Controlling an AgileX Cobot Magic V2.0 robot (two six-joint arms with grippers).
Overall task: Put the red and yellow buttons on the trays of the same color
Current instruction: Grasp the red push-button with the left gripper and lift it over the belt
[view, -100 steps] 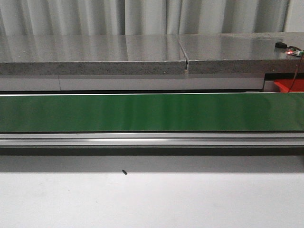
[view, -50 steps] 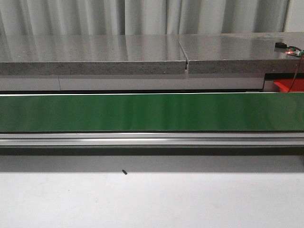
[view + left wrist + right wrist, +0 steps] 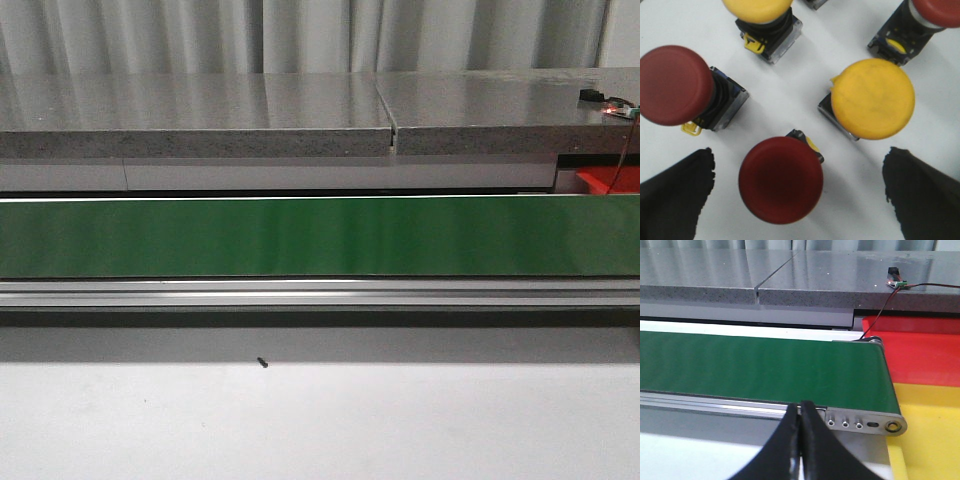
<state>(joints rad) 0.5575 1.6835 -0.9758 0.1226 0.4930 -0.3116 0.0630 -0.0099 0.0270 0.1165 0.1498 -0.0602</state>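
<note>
The left gripper [image 3: 799, 200] hangs over a cluster of push buttons on the white table, fingers spread wide with nothing between them. Directly under it stands a red button [image 3: 781, 180], cap up; a yellow button [image 3: 873, 98] stands just beside it, another red button [image 3: 674, 85] stands upright with its black housing showing, and more yellow and red caps sit at the picture's edge. These look like rigid plastic — light, smooth-domed, probably slippery on top — so a hold across the cap's rim or the squarer housing below seems safest.

The right gripper [image 3: 801, 440] has its fingers pressed together, holding nothing, near the green conveyor belt [image 3: 760, 370]. Beyond the belt's right end lie the yellow tray [image 3: 930, 440] and, farther off, the red tray [image 3: 920, 355] — both without buttons where visible.
</note>
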